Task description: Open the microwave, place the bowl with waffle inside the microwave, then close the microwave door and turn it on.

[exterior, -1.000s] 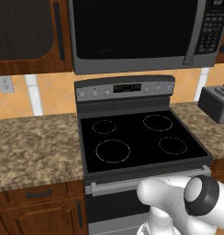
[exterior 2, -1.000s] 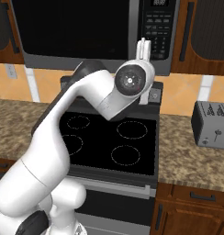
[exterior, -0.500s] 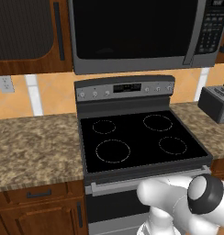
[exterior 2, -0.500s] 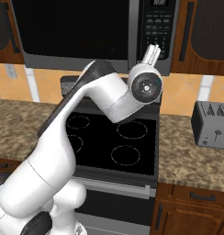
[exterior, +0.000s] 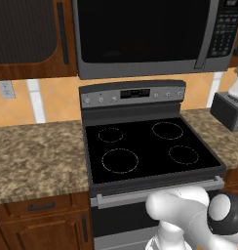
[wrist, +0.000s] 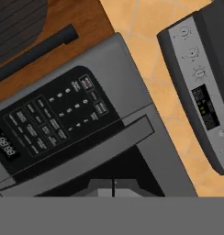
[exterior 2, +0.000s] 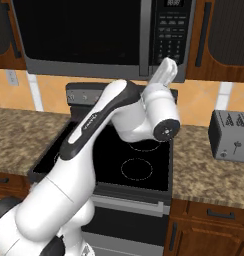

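Gripper: you see the gripper (exterior 2: 167, 66) raised in front of the microwave's lower right corner, its jaws shut together on nothing.
Stove: below it lies the black-topped stove (exterior: 145, 146), burners bare.
Toaster: the grey toaster (exterior 2: 229, 135) sits on the counter (exterior: 38, 151) right of the stove.
Microwave: the microwave (exterior: 140, 34) hangs above the stove; the microwave door (exterior 2: 79, 30) is shut, with the keypad (wrist: 54, 119) near the hand.
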Available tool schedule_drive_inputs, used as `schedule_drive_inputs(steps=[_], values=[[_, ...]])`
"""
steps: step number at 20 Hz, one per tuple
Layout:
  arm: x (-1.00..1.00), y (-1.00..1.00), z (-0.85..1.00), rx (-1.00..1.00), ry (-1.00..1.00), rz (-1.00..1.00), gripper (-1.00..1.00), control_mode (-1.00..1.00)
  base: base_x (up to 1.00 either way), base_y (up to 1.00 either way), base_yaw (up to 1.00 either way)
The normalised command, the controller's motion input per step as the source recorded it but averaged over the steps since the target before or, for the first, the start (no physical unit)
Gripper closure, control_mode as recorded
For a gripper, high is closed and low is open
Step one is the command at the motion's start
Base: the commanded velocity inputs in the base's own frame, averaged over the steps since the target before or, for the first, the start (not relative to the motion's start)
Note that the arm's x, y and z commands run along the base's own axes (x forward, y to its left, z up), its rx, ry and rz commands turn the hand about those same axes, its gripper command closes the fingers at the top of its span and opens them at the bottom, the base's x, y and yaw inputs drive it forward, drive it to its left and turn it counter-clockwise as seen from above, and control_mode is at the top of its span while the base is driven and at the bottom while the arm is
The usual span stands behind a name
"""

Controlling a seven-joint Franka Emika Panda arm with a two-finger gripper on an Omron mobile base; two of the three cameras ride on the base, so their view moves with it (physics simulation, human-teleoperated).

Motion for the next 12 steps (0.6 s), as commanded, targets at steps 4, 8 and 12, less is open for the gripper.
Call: schedule_drive_inputs(steps=[4,8,12], values=[[0.4,0.0,0.19,0.03,0.03,-0.01,1.0,-1.0,0.0,0.0,0.0],[0.39,-0.09,0.07,0.04,0.0,0.0,1.0,-1.0,0.0,0.0,0.0],[0.28,-0.16,0.04,0.03,0.0,0.0,1.0,-1.0,0.0,0.0,0.0]])
